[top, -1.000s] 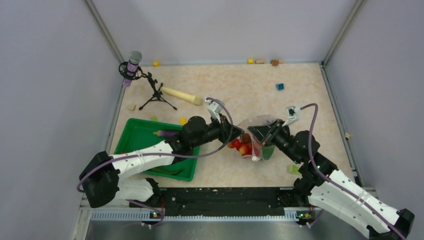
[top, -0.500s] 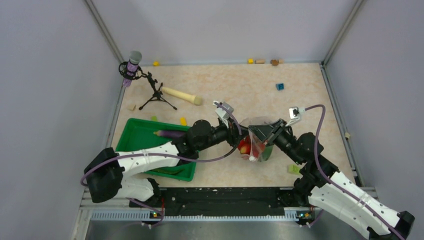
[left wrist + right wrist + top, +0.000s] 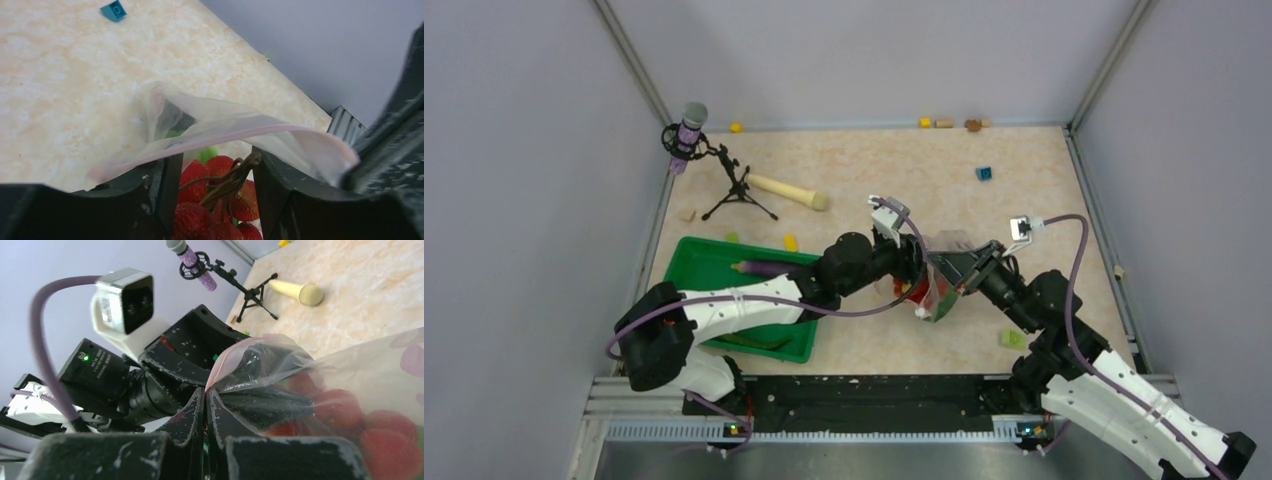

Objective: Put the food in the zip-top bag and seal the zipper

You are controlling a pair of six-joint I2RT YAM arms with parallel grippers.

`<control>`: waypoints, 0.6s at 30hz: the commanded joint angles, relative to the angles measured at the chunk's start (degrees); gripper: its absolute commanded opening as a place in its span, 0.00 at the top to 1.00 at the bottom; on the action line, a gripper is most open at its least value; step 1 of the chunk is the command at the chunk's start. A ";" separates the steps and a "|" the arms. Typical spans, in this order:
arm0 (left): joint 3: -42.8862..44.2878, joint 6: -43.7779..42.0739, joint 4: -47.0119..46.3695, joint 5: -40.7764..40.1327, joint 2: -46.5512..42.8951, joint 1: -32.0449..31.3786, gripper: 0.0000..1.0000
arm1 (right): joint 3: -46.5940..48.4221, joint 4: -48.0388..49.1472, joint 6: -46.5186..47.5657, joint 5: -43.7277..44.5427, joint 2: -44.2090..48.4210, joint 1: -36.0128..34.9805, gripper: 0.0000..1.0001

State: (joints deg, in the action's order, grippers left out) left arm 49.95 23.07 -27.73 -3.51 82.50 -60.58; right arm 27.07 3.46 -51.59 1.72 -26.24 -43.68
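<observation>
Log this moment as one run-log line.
left gripper: open at zip-top bag mouth, strawberries between jaws | right gripper: shut on zip-top bag rim | eggplant: at green tray far rim | zipper: unsealed

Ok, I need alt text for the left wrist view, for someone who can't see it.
Red strawberries sit between the parted jaws of the left pincer, at the open mouth of a clear zip-top bag whose pale pink zipper arches over them. Beyond is a beige table with one small blue block.
</observation>
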 commanded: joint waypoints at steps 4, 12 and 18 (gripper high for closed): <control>5.05 1.82 11.11 -3.27 -2.15 -0.85 0.34 | 3.86 0.58 4.11 5.56 4.15 0.38 1.00; 6.60 3.19 21.72 0.52 -8.25 -1.39 0.14 | 4.65 -3.04 7.61 10.67 4.73 0.35 1.00; 6.80 5.21 29.76 -3.55 -13.29 -1.47 0.13 | 4.92 -2.89 9.11 11.59 4.87 0.35 1.00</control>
State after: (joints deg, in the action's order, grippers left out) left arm 55.11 26.26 -3.57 -3.33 73.73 -61.87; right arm 28.27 -2.15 -44.49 11.42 -22.22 -43.68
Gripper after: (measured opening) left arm 0.872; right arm 0.006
